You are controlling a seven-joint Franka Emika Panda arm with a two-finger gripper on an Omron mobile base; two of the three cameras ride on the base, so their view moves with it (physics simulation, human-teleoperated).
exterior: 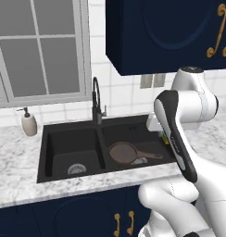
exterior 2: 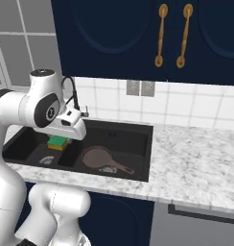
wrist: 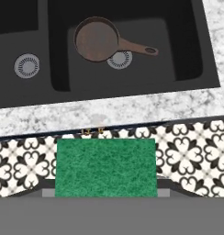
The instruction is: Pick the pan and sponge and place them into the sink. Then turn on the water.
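The reddish-brown pan (exterior: 123, 152) (exterior 2: 96, 157) (wrist: 96, 39) lies flat in the right basin of the black sink (exterior: 64, 143) (exterior 2: 135, 139) (wrist: 187, 50), partly over the drain, its handle pointing right. My gripper (exterior 2: 61, 136) is shut on the green sponge (exterior 2: 57, 142) (wrist: 106, 167) and holds it in the air over the floor, in front of the counter. The sponge hides the fingertips in the hand view. A sliver of the sponge (exterior: 165, 137) peeks out behind my forearm. The black gooseneck faucet (exterior: 95, 99) (exterior 2: 71, 93) stands behind the divider; no water is running.
A cream soap dispenser (exterior: 28, 123) stands on the marble counter left of the sink. The left basin holds only its silver drain (exterior: 76, 169) (wrist: 27, 65). Navy wall cabinets (exterior 2: 138, 33) hang above, and marble counter (exterior 2: 200, 158) stretches to the right.
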